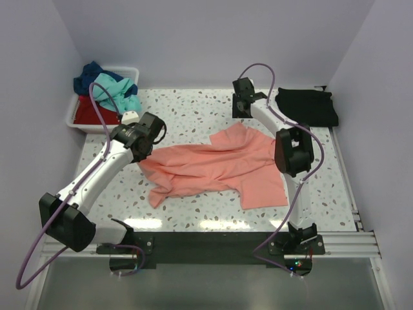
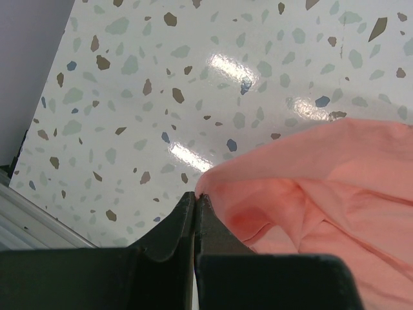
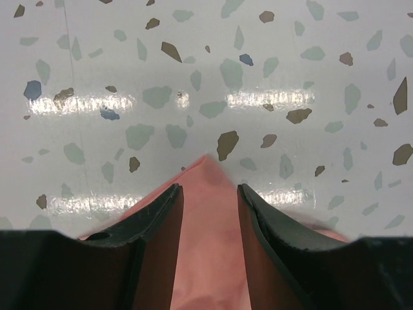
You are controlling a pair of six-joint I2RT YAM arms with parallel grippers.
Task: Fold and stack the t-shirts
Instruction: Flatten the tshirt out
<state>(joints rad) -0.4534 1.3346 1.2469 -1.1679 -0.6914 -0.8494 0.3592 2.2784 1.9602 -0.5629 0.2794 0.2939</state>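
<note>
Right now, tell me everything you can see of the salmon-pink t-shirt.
The salmon-pink t-shirt is plain soft cloth with no print visible. It lies spread but rumpled on the middle of the speckled table, stretched slantwise, with long creases across it. The left gripper is shut on its left edge, pinching a fold. A pointed corner lies between the parted fingers of the right gripper. No other shirt touches it.

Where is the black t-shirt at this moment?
In the top view, the black t-shirt lies at the far right corner of the table, just right of the right gripper and opposite the white bin at far left.
</note>
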